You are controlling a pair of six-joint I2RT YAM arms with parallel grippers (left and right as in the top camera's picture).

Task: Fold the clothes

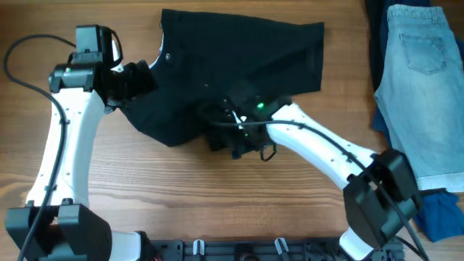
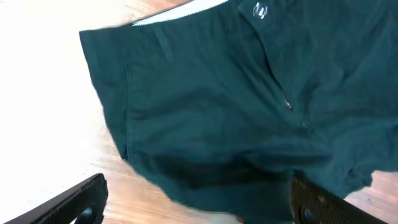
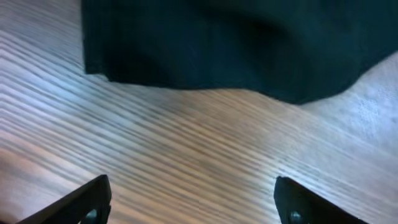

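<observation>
Here, I have two grippers, and both are spread wide, holding nothing. My left gripper [image 2: 198,186] hangs over the waist end of the black shorts [image 2: 217,106], at the left of the overhead frame. My right gripper [image 3: 191,183] sits above bare table [image 3: 186,137] at the frame's centre, just off the cloth's lower edge. There is one pair of black shorts, lying in the upper centre of the overhead frame. It is rumpled along its lower edge, with one silver button [image 2: 259,9], a white waistband lining and an open fly. At the right edge lies one pair of pale denim shorts [image 1: 424,87] on darker blue cloth [image 1: 442,214].
</observation>
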